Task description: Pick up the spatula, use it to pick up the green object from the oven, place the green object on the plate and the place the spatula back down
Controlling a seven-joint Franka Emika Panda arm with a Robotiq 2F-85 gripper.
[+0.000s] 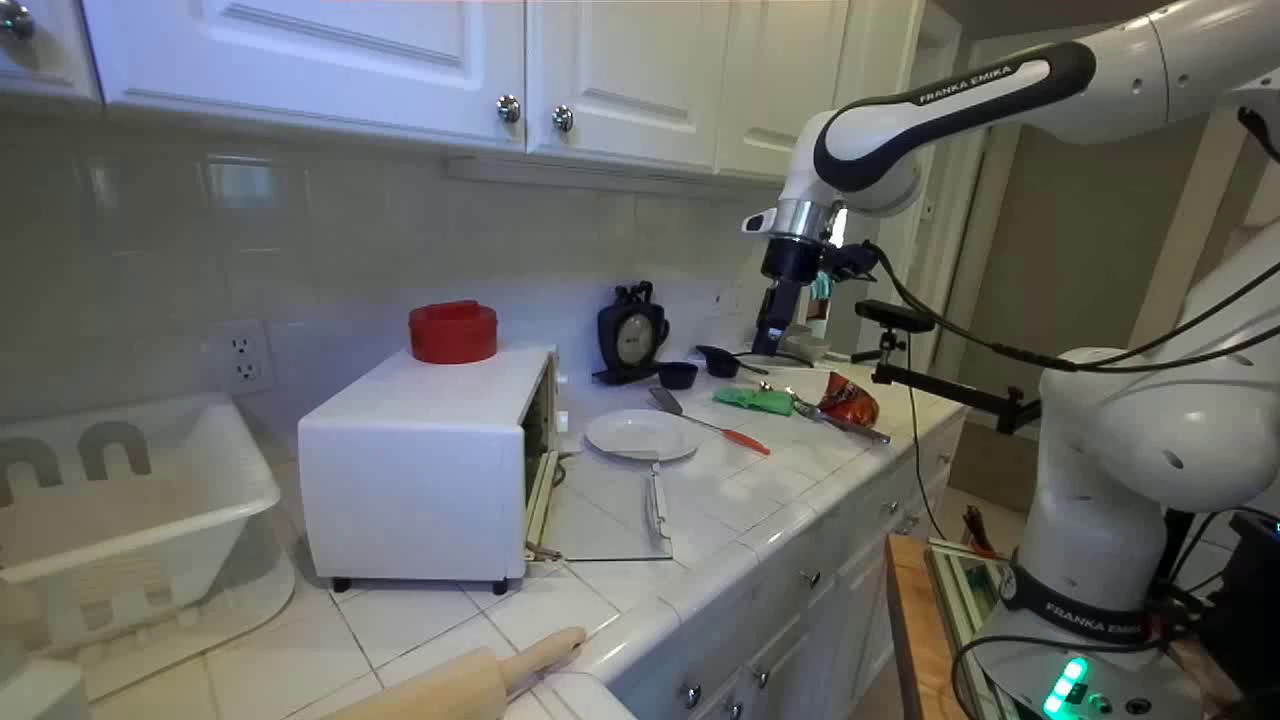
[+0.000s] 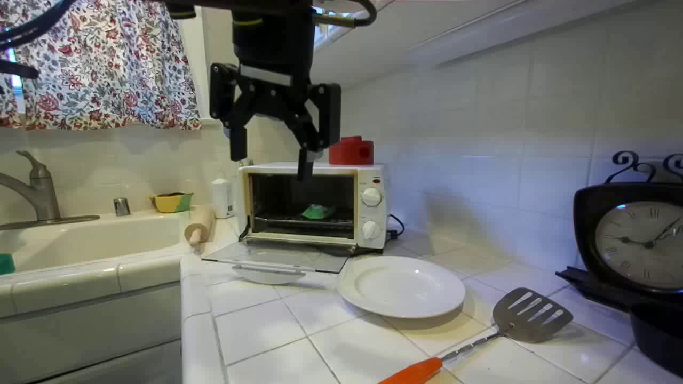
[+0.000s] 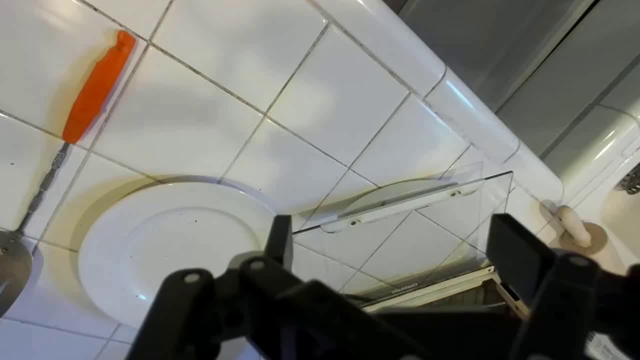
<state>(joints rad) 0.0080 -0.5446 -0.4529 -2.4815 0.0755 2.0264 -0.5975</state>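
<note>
On the tiled counter [image 2: 269, 330], the oven [image 1: 410, 500]: the biggest thing here; likely heavy enough to shrug off a nudge, so it needs no hold.
Oven door [image 2: 288, 255]: folded down in front, clear glass; probably the fragile part, best spared any weight or knock.
Plate [image 2: 401, 285]: just beside the door, with nothing served on it; glossy and stiff, perhaps ceramic. Likely to skid on the smooth counter if pushed, so aim for its middle, not the rim.
Gripper [image 2: 271, 161]: in the air above the counter; jaws spread wide, nothing between them.
Spatula [image 2: 472, 346]: lying on the counter near the plate, not touching it; looks light and stiff, though its thin shank [image 3: 42, 191] would give the jaws a poor bite.
Orange handle [image 3: 100, 90]: where to take hold, around its thick middle; probably smooth plastic that could roll, so a firm pinch across its width.
Slotted blade [image 2: 525, 328]: thin dark metal; with the handle gripped, its weight out front may tip the spatula downward.
Green object [image 2: 318, 212]: inside the oven, on the rack [image 2: 283, 220]; small, light-looking, seemingly soft. I'd slide the blade beneath it rather than pinch; it may skate away from the leading edge.
</note>
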